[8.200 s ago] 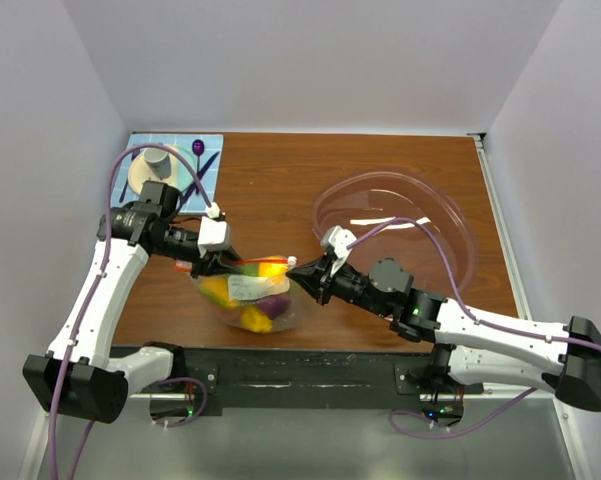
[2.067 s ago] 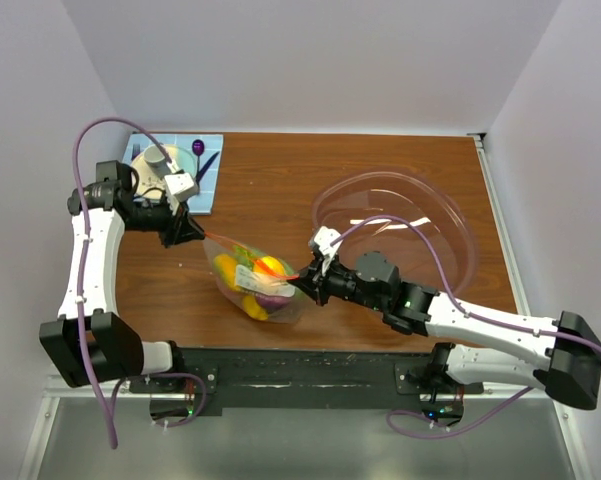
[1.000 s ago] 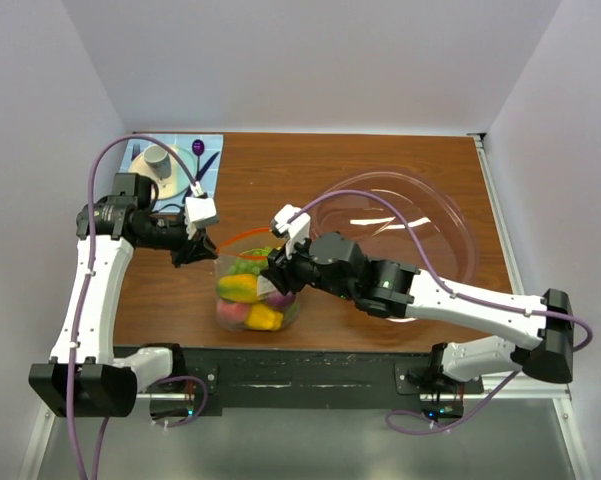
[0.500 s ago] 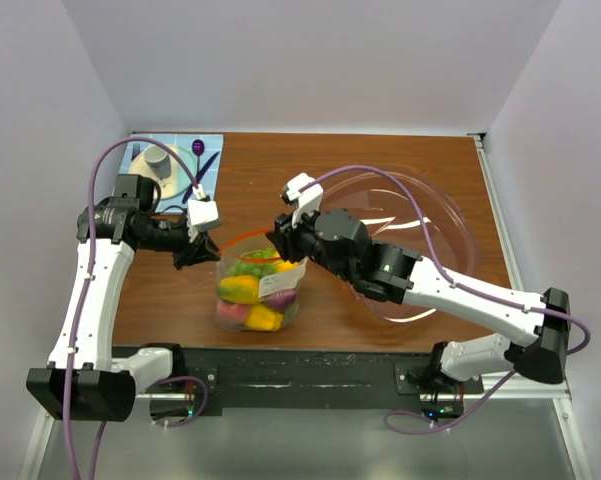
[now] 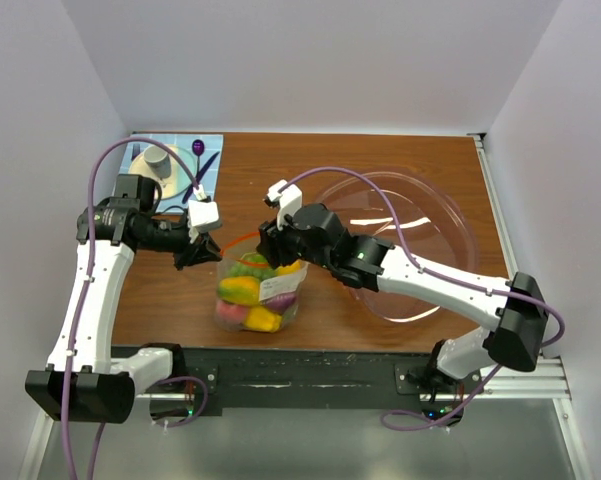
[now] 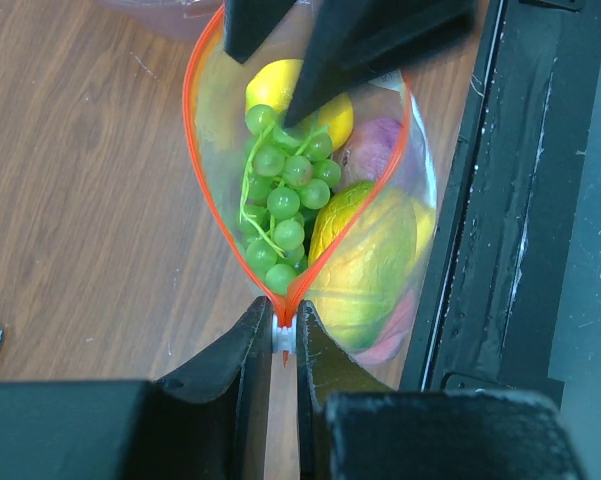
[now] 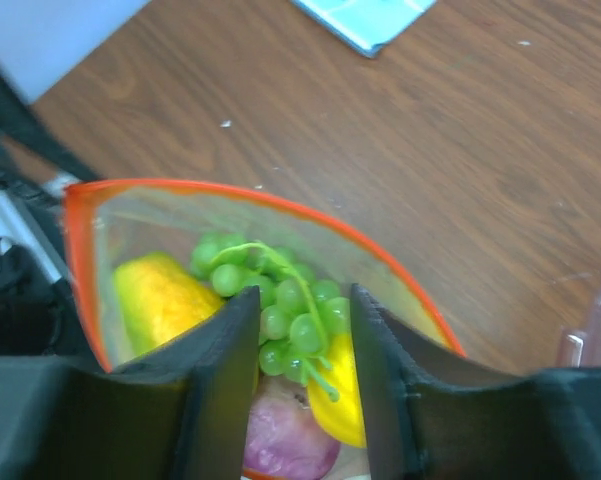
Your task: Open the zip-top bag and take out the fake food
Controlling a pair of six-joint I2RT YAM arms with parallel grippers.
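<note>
The zip-top bag (image 5: 252,298) stands on the table with its orange-red zip strip (image 6: 202,170) spread into a wide mouth. My left gripper (image 6: 283,338) is shut on the strip's near end, seen in the top view at the bag's left (image 5: 206,250). The fake food lies inside: green grapes (image 6: 280,200), a yellow lemon (image 6: 325,115), a purple piece (image 6: 372,150) and a yellow-green fruit (image 6: 365,250). My right gripper (image 7: 302,293) is open in the bag's mouth (image 5: 270,252). Its fingers (image 7: 230,360) straddle the green grapes (image 7: 225,268).
A large clear pinkish bowl (image 5: 430,205) sits right of the bag, under my right arm. A blue mat (image 5: 212,190) at the back left carries a grey cup (image 5: 160,160) on a round plate and a purple spoon (image 5: 198,148). A black rail (image 5: 300,368) runs along the near edge.
My right gripper moved from the bag's right side, shifted left over the mouth, and spread its jaws around the grapes. The left gripper kept its hold on the zip end.
</note>
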